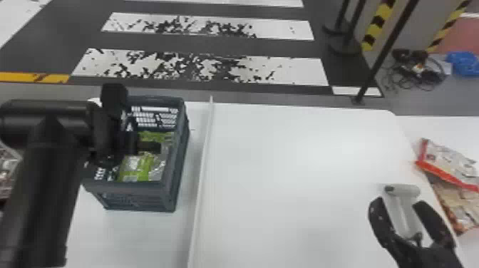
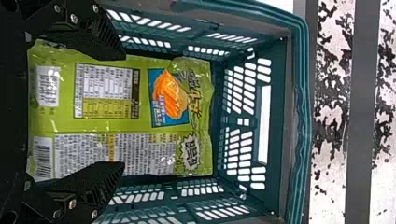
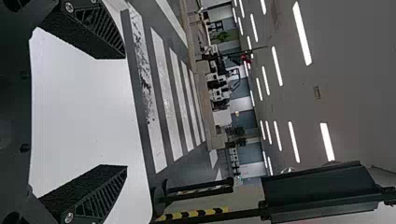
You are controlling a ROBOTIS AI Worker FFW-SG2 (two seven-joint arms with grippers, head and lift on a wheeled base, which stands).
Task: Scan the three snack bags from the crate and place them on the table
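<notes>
In the head view my left gripper (image 1: 148,146) is down inside the dark crate (image 1: 176,160), above green snack bags (image 1: 137,171). The left wrist view has the left gripper (image 2: 124,110) open, its fingers spread over a printed green bag (image 2: 105,126) in the crate (image 2: 292,116). At the lower right of the head view, my right gripper (image 1: 399,204) stands open, with a grey scanner (image 1: 401,214) showing between its fingers; whether they touch it I cannot tell. In the right wrist view the right gripper (image 3: 125,112) has widely spaced fingers, with the white table behind.
A white table (image 1: 285,171) stretches right of the crate, with a raised strip (image 1: 202,160) between them. Red-and-white bags (image 1: 451,164) lie at the far right, beyond the scanner. Posts with striped bands (image 1: 379,23) stand on the floor behind.
</notes>
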